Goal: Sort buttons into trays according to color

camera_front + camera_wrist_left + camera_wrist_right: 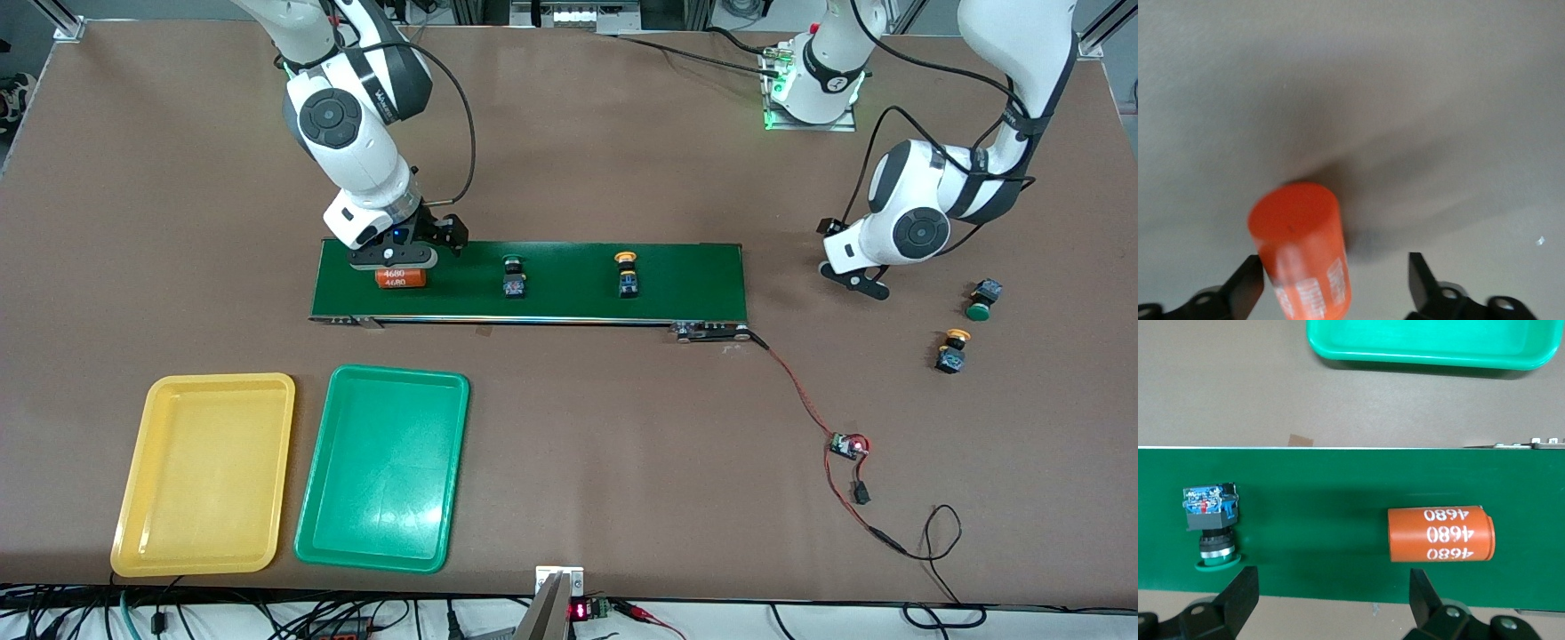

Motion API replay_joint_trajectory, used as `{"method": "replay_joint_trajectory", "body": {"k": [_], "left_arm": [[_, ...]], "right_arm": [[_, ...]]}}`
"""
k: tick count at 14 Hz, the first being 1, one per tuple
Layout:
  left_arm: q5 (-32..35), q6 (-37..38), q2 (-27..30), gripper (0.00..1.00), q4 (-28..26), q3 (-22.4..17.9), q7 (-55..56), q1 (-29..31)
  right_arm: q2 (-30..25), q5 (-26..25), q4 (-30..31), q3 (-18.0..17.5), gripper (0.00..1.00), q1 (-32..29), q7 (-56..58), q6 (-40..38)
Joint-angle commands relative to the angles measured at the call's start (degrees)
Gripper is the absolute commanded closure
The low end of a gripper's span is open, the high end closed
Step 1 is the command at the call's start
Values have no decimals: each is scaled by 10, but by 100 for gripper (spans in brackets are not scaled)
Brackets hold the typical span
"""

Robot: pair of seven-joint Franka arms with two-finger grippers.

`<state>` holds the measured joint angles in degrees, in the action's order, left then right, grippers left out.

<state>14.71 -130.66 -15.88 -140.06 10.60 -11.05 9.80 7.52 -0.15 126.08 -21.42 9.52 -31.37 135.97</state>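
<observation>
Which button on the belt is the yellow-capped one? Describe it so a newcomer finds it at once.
Find the long dark green belt at the table's middle. Two buttons lie on it; take the yellow-capped button nearer the left arm's end. The green-capped button beside it sits closer to the orange cylinder.

The desk (569, 427) is matte brown. On it lies a dark green belt (676, 276) carrying an orange cylinder (402, 278) printed "4680" in white, a green-capped button (514, 276) and a yellow-orange-capped button (627, 274), both with black-and-blue bodies. Two more buttons, one green-capped (981, 300) and one yellow-orange-capped (953, 351), sit on bare desk. One tray is yellow (206, 473), the other green (384, 467). A second orange cylinder (1301, 253) with white print shows between the left hand's (1335, 287) black fingers (1245, 290).
</observation>
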Motion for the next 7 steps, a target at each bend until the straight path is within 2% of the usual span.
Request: {"method": "replay_joint_trajectory", "body": {"k": [1,2,3,4,5,7], "left_arm": [[-11,-20,-15,23,4,-16,-40,-10],[-10,-20,-16,38,4,-19,-40,-10],[-10,-19,-16,59,4,-19,-40,-9],[-10,-14,-13,73,6,-19,-42,-9],[-10,-10,-4,81,8,-19,-42,-9],[-9,21,10,84,29,-17,-41,-9]], "right_arm": [[16,-7,-15,31,0,30,-16,-11],[16,-8,-15,33,0,32,-25,-11],[16,-13,-15,33,0,32,-34,-11],[17,-26,-15,33,0,32,-34,-11],[17,-37,-15,36,0,31,-33,-9],[18,-39,-15,36,0,31,-32,-9]]}}
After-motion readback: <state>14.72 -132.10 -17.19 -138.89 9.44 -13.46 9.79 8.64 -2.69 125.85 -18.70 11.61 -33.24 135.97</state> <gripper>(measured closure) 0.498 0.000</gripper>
